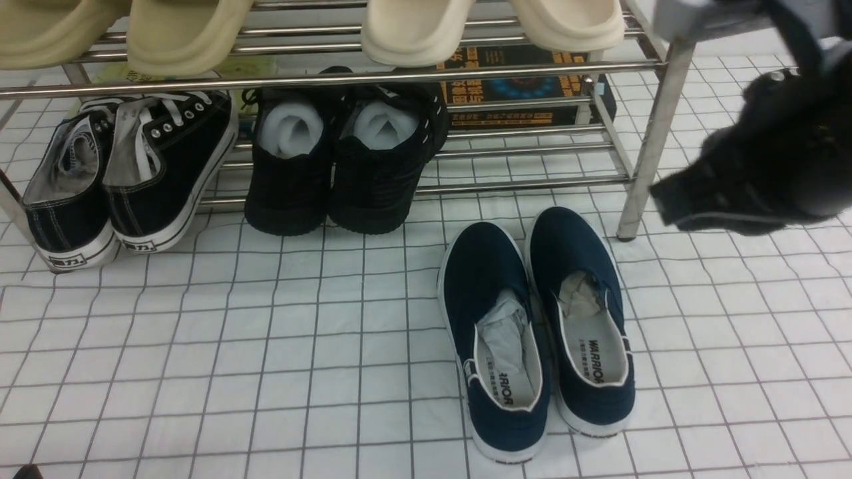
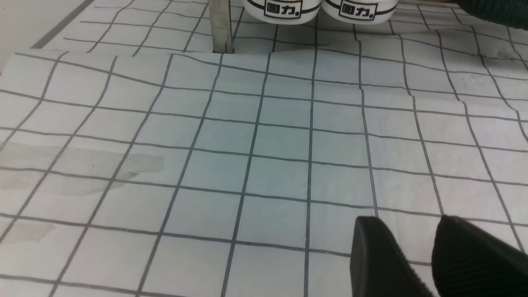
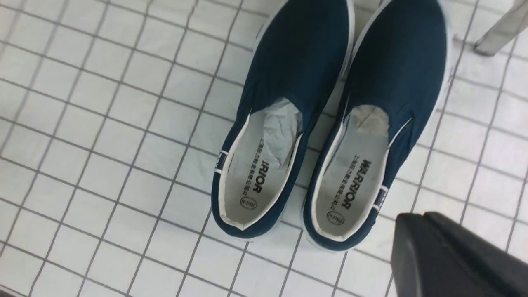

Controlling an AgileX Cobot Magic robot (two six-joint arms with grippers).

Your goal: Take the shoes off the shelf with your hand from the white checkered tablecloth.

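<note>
In the front view the navy slip-ons point(image 1: 536, 332) lie side by side on the checkered tablecloth surface point(image 1: 266, 346) just before the shelf point(image 1: 655, 133), toes and long axes pointing at it, with the right pincer point(image 1: 672, 199) near its post, its grip unreadable; the left wrist view shows the left pincer point(image 2: 408, 225) parted and empty; the right wrist view shows both shoes untouched.

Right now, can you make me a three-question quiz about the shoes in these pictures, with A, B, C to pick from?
1. Where are the navy shoes? A on the top rods; B on the checkered tablecloth in front of the shelf; C inside a box.
2. How many black shoes hold white foam rolls? A one; B two; C four.
3. The left gripper is: A open and empty; B clamped on a shoe; C squeezing paper.
Answers: B, they stand on the tablecloth before the shelf; B, one roll fills each of the middle pair; A, a gap shows between its fingers.
</note>
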